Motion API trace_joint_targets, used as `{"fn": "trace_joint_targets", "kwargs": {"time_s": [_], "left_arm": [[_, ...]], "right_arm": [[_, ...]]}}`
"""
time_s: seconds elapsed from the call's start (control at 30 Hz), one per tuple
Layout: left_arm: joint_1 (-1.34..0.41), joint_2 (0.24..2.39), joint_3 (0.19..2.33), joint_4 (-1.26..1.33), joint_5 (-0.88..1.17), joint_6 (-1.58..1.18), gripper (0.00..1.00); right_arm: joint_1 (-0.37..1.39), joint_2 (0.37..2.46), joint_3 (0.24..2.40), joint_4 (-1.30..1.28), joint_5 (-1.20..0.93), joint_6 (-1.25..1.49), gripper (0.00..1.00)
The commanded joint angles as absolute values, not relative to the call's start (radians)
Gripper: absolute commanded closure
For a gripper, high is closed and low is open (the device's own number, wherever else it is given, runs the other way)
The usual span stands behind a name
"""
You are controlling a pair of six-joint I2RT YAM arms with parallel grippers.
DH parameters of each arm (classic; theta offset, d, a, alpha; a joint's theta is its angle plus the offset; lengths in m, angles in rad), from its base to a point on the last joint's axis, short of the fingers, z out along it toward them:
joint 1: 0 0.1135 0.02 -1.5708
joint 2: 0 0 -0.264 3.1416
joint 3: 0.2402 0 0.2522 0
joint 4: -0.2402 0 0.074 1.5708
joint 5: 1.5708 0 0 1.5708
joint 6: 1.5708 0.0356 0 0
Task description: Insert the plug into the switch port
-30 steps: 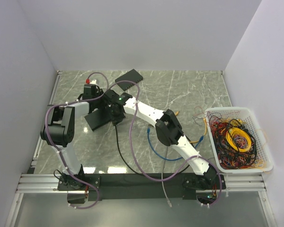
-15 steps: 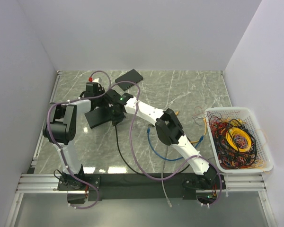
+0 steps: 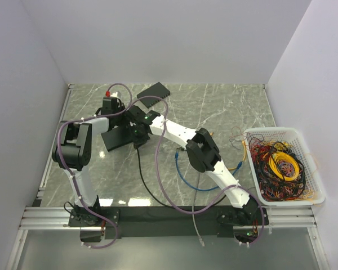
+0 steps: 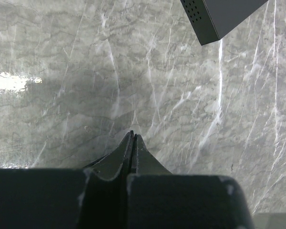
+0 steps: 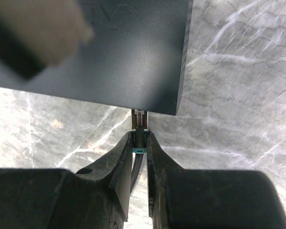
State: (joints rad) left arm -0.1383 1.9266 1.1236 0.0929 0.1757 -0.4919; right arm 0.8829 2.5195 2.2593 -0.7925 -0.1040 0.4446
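Now, the plug [image 5: 139, 119]: a clear tip on a dark cable [image 5: 136, 167] with a teal collar, held in the right pincer [image 5: 139, 137]. Its nose meets the near edge of the dark-grey box [image 5: 109, 57], close to one corner. How far in it is, I cannot tell.
Port: hidden under the box's top face in every view.
Right pincer: narrow, closed on the plug just behind the tip.
Left pincer [image 4: 132, 138]: fully closed on nothing, over bare desk [image 4: 86, 71].
Risk, box: nothing appears to pin it, so a push would probably slide it across the desk rather than seat the plug.
Risk, plug: a slight tilt or sideways offset could jam the tip on the port's rim, or twist it in the grip.
Right wrist view only: the tip-to-box contact, and a blurred pale shape [image 5: 38, 28] over the box.
Left wrist view only: a vented box corner [image 4: 212, 21]; which box is unclear.
Top view only: the cable trailing back towards the arm bases, a second dark slab [image 3: 154, 90], and a basket [image 3: 273, 131] of wires well apart.
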Motion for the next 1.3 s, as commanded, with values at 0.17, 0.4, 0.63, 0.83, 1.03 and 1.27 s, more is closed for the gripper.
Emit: {"fn": "trace_joint_targets", "kwargs": {"time_s": [0.17, 0.4, 0.63, 0.83, 1.03, 1.27], "left_arm": [[-0.183, 1.965, 1.088, -0.104, 0.209, -0.508, 1.0], [-0.187, 1.954, 1.071, -0.101, 0.213, -0.514, 1.0], [-0.186, 1.93, 1.039, -0.083, 0.203, -0.545, 1.0], [-0.167, 1.898, 1.011, -0.025, 0.221, -0.572, 1.0], [-0.155, 1.856, 1.029, -0.028, 0.169, -0.58, 0.96], [-0.089, 1.712, 0.99, -0.041, 0.054, -0.565, 0.42]], "right_arm": [[0.836, 2.368, 2.25, -0.468, -0.055, 0.466, 1.0], [0.836, 2.434, 2.306, -0.485, -0.013, 0.505, 1.0], [0.801, 2.392, 2.198, -0.446, 0.113, 0.61, 1.0], [0.738, 2.298, 1.99, -0.393, 0.114, 0.63, 1.0], [0.719, 2.189, 1.769, -0.304, 0.121, 0.603, 1.0], [0.718, 2.034, 1.511, -0.236, 0.097, 0.565, 1.0]]}}
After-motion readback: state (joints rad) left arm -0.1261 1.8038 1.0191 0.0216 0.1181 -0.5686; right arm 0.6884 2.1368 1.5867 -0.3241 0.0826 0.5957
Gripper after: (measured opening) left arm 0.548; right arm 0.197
